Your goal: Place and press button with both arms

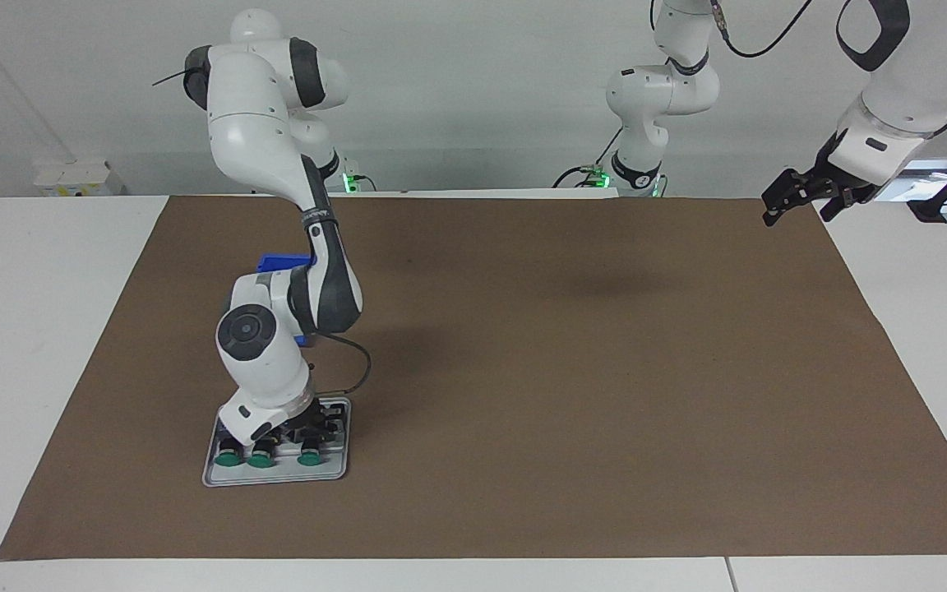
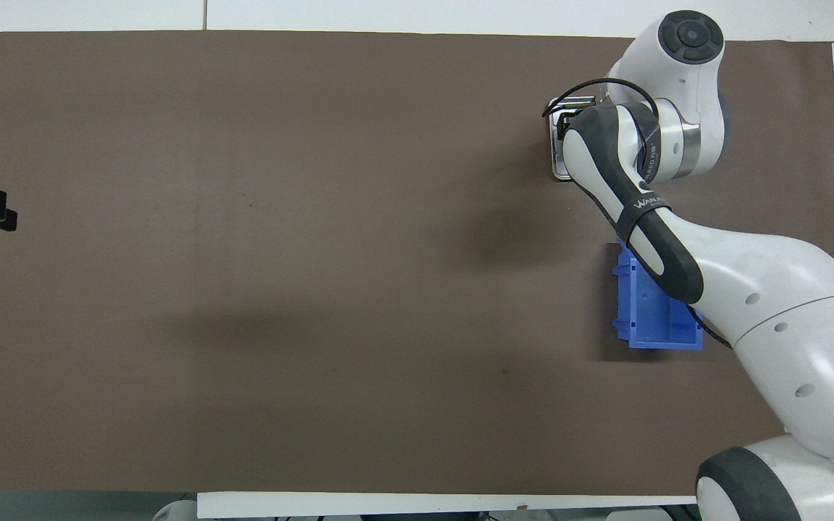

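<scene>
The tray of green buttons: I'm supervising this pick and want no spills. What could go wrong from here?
The buttons stand close together in the tray, so the right gripper, low among them, may knock a neighbour over. The tray lies loose on the mat and might shift or lift with the pull. The left gripper waits, open, over the mat's edge.
</scene>
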### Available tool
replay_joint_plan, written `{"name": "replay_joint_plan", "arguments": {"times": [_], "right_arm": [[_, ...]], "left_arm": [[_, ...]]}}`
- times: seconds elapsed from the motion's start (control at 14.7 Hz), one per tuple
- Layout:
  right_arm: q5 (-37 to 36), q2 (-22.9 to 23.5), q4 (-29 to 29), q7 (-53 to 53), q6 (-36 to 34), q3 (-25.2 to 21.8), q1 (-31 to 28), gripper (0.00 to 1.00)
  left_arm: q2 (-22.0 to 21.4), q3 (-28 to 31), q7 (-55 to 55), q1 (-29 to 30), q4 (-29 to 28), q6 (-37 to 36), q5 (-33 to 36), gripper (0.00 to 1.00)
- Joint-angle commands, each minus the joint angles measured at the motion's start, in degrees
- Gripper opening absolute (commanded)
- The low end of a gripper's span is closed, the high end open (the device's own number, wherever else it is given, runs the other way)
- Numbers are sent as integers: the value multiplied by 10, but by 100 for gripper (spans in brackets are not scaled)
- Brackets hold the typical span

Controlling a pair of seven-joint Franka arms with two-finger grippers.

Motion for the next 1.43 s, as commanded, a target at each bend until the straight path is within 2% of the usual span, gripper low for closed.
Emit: {"name": "replay_joint_plan", "arguments": {"times": [0.0, 0.14, 0.2, 0.41, 0.61, 0.82, 1.09, 1.36], "right_arm": [[9, -17, -20, -23, -10, 5, -8, 37], [9, -18, -15, -32, -13, 5, -8, 6], [10, -23, -8, -32, -20, 5, -8, 0], [14, -29, 32, -7, -75, 5, 1, 0], [9, -52, 36, 122, -114, 35, 21, 0], [13, -66, 36, 219, -120, 41, 60, 0], [12, -70, 29, 446, -118, 49, 127, 0], [12, -89, -21, 594, -90, 50, 177, 0]], "left_arm": [[-13, 4, 0, -2, -12, 2, 8, 100], [-12, 4, 2, -2, -11, 3, 8, 100], [-12, 4, 2, -3, -11, 3, 8, 100], [-13, 4, 5, -3, -12, 3, 8, 100], [-13, 4, 7, -4, -12, 4, 8, 100], [-13, 4, 5, -5, -12, 3, 8, 100], [-13, 4, 2, -2, -13, 0, 8, 100], [-14, 4, 2, -2, -17, -1, 8, 100]]}}
